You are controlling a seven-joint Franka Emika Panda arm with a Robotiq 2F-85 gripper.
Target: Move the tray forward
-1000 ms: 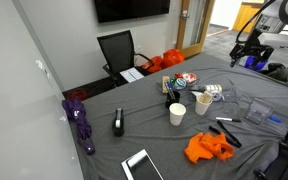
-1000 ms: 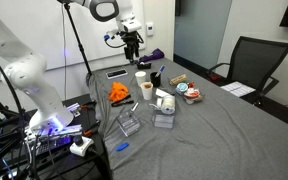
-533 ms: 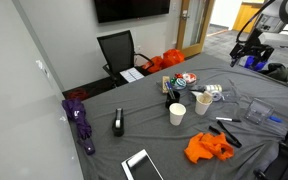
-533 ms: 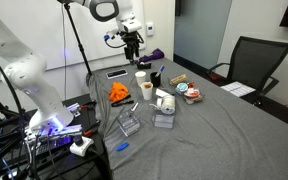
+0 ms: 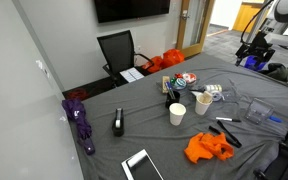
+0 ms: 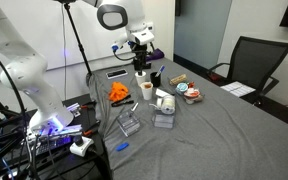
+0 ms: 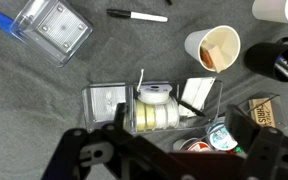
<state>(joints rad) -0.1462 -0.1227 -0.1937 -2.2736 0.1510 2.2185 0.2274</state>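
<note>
The tray (image 7: 154,105) is a shallow see-through tray holding a yellow-green tape roll and pale card pieces. It lies on the grey cloth in the middle of the table in both exterior views (image 5: 212,92) (image 6: 164,112). My gripper (image 7: 174,152) hangs high above it, and its two dark fingers frame the bottom of the wrist view, spread wide with nothing between them. The gripper shows above the table's edge in both exterior views (image 5: 254,48) (image 6: 141,55).
A round red-and-white roll lies near the tray. A paper cup (image 7: 212,48), a black mug (image 7: 280,56), a marker (image 7: 137,15) and a clear square container (image 7: 52,30) lie around it. An orange cloth (image 5: 206,148) lies near a table edge.
The arm has swung sideways and the gripper now sits more over the table than half a second ago. Nothing on the table has moved.
</note>
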